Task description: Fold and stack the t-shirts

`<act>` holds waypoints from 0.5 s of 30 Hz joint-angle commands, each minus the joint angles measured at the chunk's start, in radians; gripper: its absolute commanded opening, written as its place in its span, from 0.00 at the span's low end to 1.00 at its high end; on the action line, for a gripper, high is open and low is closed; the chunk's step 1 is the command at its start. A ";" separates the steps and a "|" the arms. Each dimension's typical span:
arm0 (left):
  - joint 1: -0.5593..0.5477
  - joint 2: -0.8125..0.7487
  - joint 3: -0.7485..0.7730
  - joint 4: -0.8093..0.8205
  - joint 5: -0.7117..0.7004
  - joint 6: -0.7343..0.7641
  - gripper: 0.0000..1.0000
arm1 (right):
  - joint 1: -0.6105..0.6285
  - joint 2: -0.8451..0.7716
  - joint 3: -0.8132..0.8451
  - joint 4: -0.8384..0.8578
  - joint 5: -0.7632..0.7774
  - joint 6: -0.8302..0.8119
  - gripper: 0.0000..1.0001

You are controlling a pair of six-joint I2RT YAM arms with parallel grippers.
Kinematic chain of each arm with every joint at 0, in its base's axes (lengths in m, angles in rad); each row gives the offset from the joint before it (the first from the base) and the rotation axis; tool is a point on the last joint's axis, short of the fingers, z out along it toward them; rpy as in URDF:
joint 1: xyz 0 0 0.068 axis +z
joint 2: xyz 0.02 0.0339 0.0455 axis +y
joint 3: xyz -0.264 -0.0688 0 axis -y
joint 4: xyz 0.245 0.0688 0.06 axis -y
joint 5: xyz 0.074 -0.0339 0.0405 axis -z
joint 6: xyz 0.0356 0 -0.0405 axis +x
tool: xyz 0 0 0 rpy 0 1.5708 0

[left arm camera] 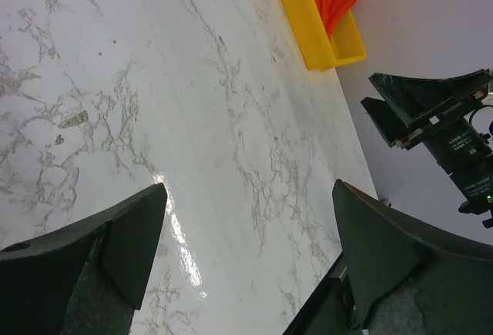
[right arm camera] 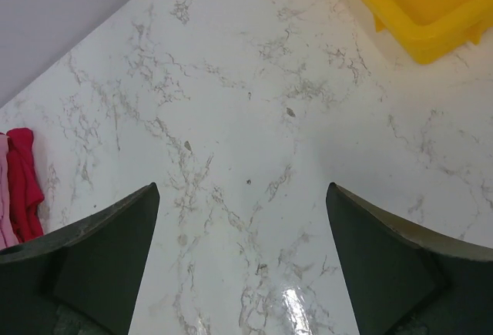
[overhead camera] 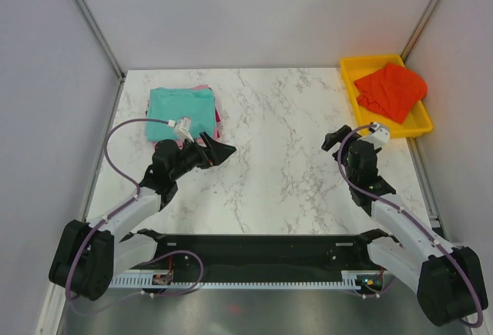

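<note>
Left arm and right arm were black at the joints with pale grey shells between, a lilac cable looped along each, a small white camera block sat at each wrist, fingers were matte black wedges, a black base rail carried a white slotted strip.

Pink t-shirt mostly under teal t-shirt
</note>
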 commanded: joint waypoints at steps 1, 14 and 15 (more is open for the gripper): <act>-0.001 -0.016 0.027 0.042 0.010 -0.003 0.96 | 0.002 -0.037 -0.009 0.043 0.001 -0.012 0.98; -0.001 -0.034 0.014 0.035 0.011 -0.026 0.95 | -0.077 0.042 0.130 -0.064 0.108 -0.013 0.93; -0.001 -0.035 0.013 0.035 0.016 -0.032 0.95 | -0.122 0.065 0.162 -0.099 0.115 -0.007 0.93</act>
